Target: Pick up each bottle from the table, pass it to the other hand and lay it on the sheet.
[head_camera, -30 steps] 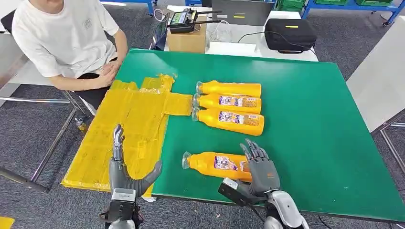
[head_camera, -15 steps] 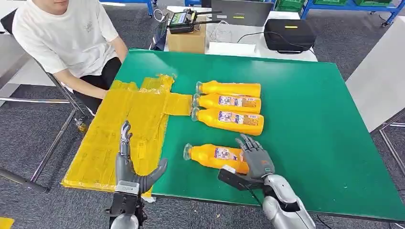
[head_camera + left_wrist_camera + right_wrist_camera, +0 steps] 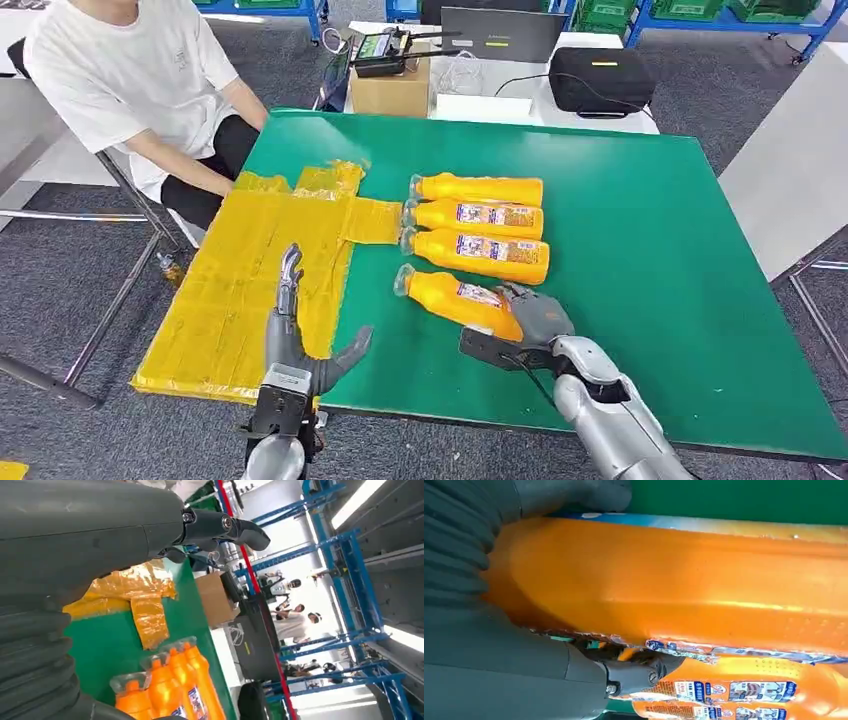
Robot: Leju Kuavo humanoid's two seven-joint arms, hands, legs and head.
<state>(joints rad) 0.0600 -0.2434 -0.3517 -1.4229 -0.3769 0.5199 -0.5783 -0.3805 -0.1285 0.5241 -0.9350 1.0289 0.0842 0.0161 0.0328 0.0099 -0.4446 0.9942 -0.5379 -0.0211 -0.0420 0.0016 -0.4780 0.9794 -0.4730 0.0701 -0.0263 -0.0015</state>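
My right hand [image 3: 535,322] grips the base end of an orange bottle [image 3: 455,298] on the green table [image 3: 650,250]. The bottle lies slanted, its capped neck pointing at the row behind it. That row is three more orange bottles [image 3: 480,215] lying side by side. In the right wrist view the held bottle [image 3: 674,575] sits between thumb and fingers, with the row's labelled bottles [image 3: 734,690] beyond. My left hand [image 3: 300,340] is open, fingers spread, over the near corner of the yellow sheet [image 3: 250,270]. The left wrist view shows the left hand [image 3: 75,545], the sheet [image 3: 140,595] and the bottles [image 3: 170,685].
A person in a white shirt [image 3: 130,80] sits at the table's far left corner, beside the sheet. Behind the table are a cardboard box [image 3: 392,85], a black case [image 3: 600,80] and a laptop [image 3: 505,30]. The table's right half is bare green.
My right hand has closed around the near bottle's base and swung its neck toward the row. My left hand has moved forward and to the right over the sheet's corner.
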